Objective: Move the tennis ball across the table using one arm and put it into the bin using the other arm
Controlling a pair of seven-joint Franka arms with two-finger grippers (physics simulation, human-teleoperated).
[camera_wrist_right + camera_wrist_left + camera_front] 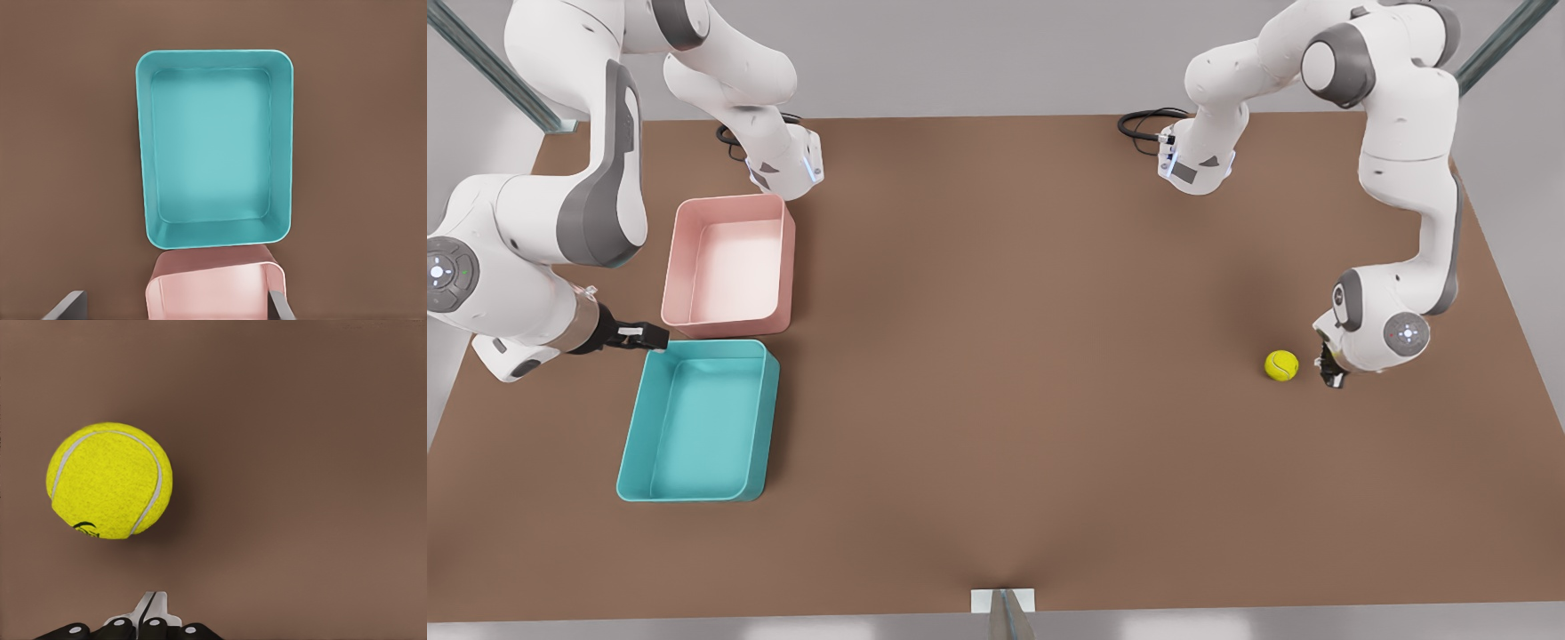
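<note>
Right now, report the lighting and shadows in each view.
Front view: soft, even light; the tennis ball throws only a faint shadow on the table. Left wrist view: a dark, blurred shadow beside the ball, with the left gripper just behind it. Right wrist view: a pale sheen on the bin floor.

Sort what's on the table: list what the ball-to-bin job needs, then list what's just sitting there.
Needed:
- tennis ball, beside the left gripper
- teal bin, empty
- right gripper, above the bin's corner
- table

Just sitting there:
- pink tray, empty, next to the bin
</note>
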